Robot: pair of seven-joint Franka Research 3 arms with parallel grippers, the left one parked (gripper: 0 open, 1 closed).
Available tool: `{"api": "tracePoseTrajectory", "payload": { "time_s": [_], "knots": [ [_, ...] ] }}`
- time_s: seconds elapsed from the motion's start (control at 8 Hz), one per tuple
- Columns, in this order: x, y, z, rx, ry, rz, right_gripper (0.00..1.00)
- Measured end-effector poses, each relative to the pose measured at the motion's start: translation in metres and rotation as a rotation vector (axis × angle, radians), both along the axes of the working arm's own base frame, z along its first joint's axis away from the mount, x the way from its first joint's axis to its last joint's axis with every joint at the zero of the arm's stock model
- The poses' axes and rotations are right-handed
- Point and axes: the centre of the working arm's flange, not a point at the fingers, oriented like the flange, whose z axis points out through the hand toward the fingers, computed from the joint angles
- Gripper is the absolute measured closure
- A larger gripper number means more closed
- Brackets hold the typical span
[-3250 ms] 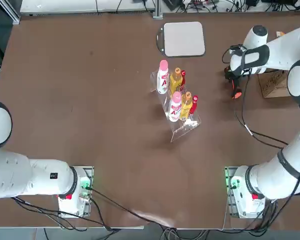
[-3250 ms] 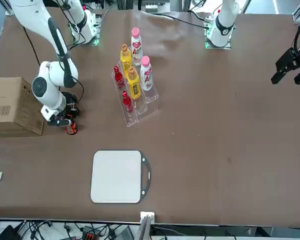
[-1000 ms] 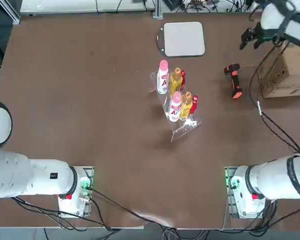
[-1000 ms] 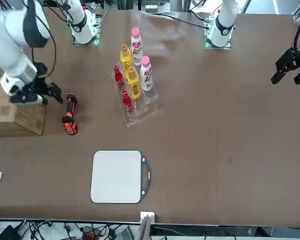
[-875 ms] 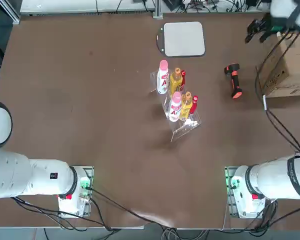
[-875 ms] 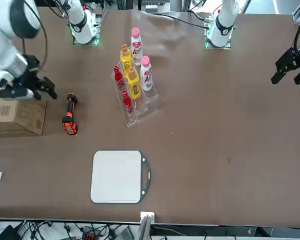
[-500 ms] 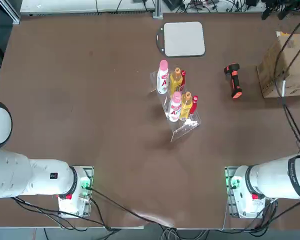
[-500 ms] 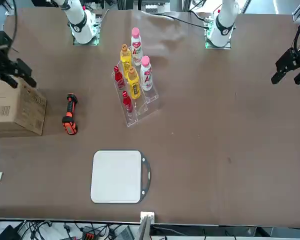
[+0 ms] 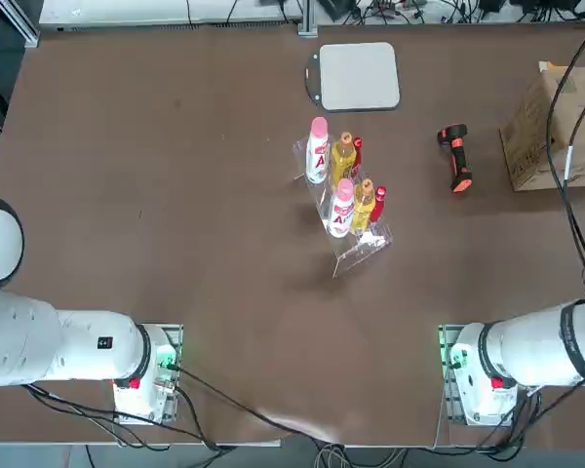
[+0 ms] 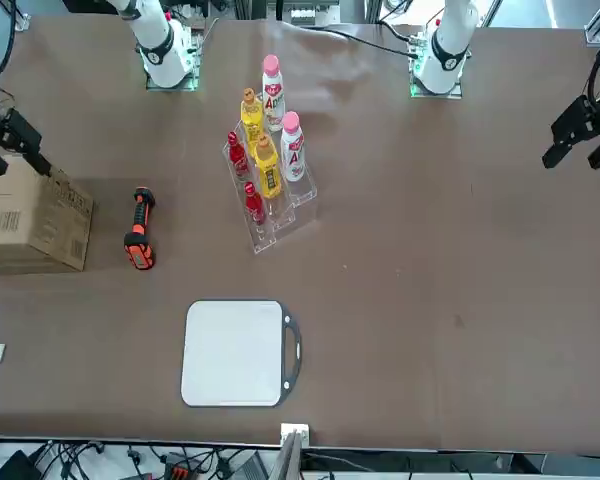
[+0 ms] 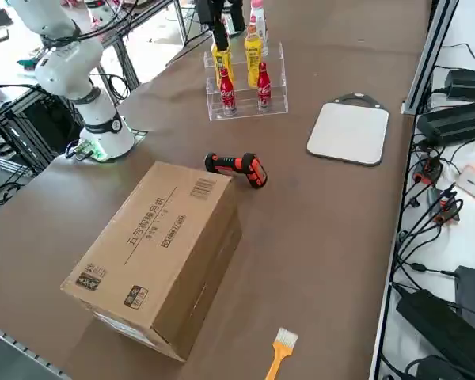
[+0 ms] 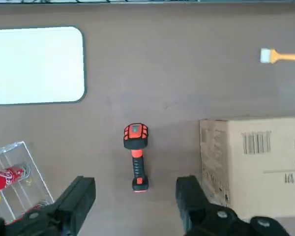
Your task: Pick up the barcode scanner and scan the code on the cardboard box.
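One open pincer [image 12: 132, 196] above barcode scanner [image 12: 136, 156]

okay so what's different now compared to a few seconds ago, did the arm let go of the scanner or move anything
The right gripper, earlier down at the barcode scanner, has risen high above the table, open and empty. The scanner lies on the table, its spot barely changed. The cardboard box, bottle rack and grey pad stayed put.

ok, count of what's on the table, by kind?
White pink-capped bottles: 2
Yellow bottles: 2
Red bottles: 2
Barcode scanner: 1
Cardboard box: 1
Grey pad: 1
Brush: 1
Clear rack: 1
Total: 11
Right pincer open, high over the barcode scanner.
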Motion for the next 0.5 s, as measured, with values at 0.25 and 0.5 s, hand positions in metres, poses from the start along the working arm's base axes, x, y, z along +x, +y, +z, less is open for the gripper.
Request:
{"api": "tracePoseTrajectory", "payload": {
  "time_s": [0.25, 0.5],
  "knots": [
    [0.016, 0.003, -0.001, -0.014, 0.026, -0.032, 0.0],
    [0.023, -0.005, -0.007, -0.02, 0.036, -0.047, 0.0]
  ]
}}
